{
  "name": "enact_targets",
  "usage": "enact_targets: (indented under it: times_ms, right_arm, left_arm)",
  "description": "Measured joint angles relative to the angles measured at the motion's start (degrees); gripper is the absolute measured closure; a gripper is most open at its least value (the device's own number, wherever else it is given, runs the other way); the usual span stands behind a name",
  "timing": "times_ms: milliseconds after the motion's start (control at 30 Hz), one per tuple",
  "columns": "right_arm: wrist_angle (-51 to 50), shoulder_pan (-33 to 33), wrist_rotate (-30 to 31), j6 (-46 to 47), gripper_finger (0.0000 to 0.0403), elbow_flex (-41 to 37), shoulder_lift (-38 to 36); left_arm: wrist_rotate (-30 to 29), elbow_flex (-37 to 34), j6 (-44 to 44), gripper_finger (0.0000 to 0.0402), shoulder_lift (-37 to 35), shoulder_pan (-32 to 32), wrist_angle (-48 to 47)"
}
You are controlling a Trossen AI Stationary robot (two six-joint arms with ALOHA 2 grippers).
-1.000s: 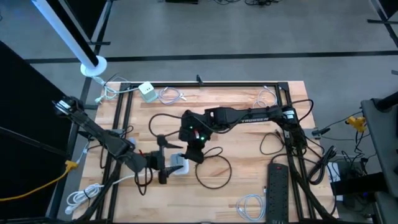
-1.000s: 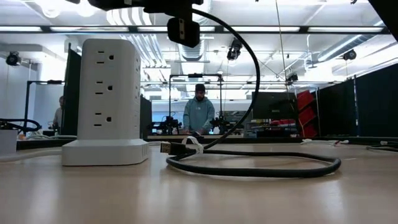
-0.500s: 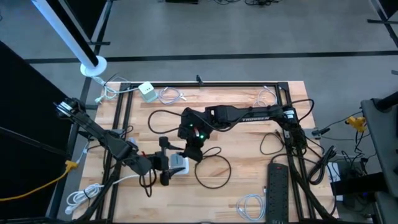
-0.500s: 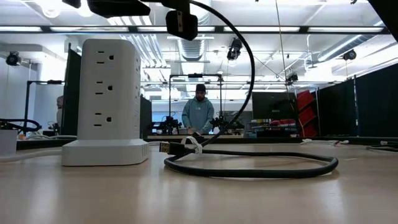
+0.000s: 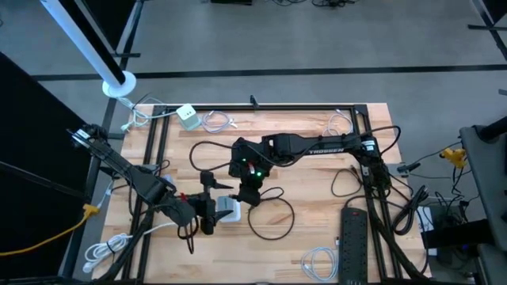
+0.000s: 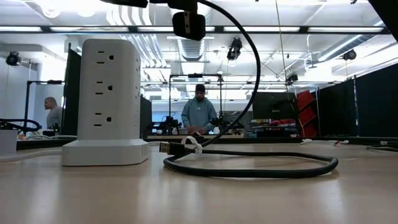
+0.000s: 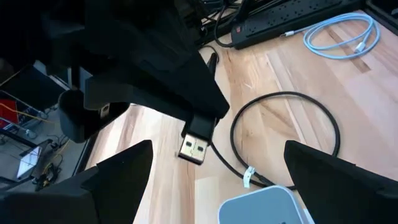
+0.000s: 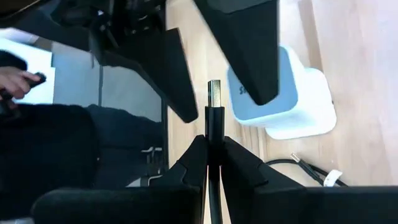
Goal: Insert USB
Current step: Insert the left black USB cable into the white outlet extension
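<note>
Black USB plug (image 8: 213,102) sat pinched in my right gripper (image 5: 246,188), not yet inserted; my left gripper (image 5: 207,204) straddled the white power tower (image 6: 104,102), fingers spread.

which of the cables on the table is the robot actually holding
The black USB cable looped mid-table; the right gripper pinches its plug. The pale coiled cables lie untouched near the table's edges.

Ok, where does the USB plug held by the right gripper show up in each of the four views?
High view: hidden under the right gripper, just right of the white power tower.
Low view: USB plug is out of view above the frame; only its cable shows, right of the tower.
Left wrist view: plug at centre, metal end showing, above the tower's top.
Right wrist view: plug pinched at centre, tower beside it.
Shared landmark: the tower.
</note>
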Motion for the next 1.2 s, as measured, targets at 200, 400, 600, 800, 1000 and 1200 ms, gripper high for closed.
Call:
enact_targets:
  times_ms: [200,400,600,800,1000,1200]
  right_arm:
    - [-0.05,-1.24,1.89,2.19,0.0384,0.00,0.00]
    - [0.03,-1.97,1.79,2.47,0.0384,0.00,0.00]
    - [0.09,-2.34,2.80,2.55,0.0384,-0.08,-0.43]
    - [0.25,-2.66,3.26,2.55,0.0384,-0.11,-1.23]
    - [0.41,-2.74,3.65,1.58,0.0384,-0.11,-1.53]
    - [0.64,-2.70,5.19,-1.81,0.0384,-0.11,-1.59]
  left_arm:
    - [-0.11,-0.04,-1.82,0.0051,0.00,0.09,-0.23]
    - [-0.24,-0.15,-3.07,0.0051,0.00,0.04,-0.59]
    - [0.04,-0.51,-5.22,0.0051,-0.02,0.02,-1.11]
    - [0.04,-0.52,-5.36,0.0051,-0.07,0.02,-1.10]
    - [0.38,-0.55,-5.42,0.0051,-0.07,0.00,-1.14]
    - [-0.23,-0.57,-5.53,0.0051,-0.07,0.00,-1.57]
